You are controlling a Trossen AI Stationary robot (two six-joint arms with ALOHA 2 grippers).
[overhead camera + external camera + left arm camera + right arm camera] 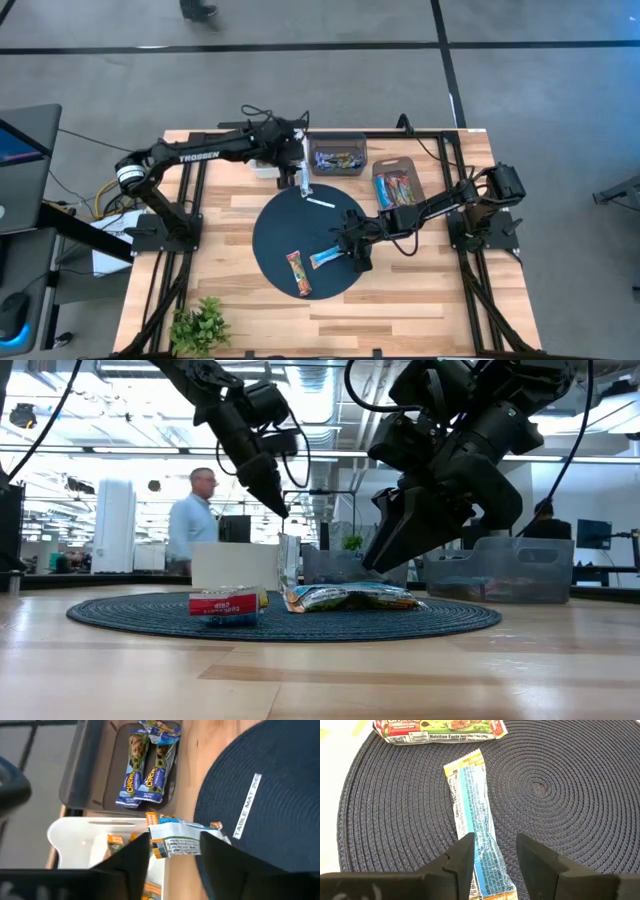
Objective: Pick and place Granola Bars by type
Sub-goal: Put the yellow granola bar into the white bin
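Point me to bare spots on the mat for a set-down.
Free: the round mat left of the red bar, and its far-right part beyond the right gripper. Crowded: centre-front, where the red and blue bars lie, and the far edge under the left gripper.

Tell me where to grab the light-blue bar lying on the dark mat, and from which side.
Grip the light-blue bar across its narrow width, near the end under the open right gripper, coming straight down. It lies flat on the mat, so only its long edges offer hold.

Two bars (312,266) on the mat (272,240), trays (337,156) behind.
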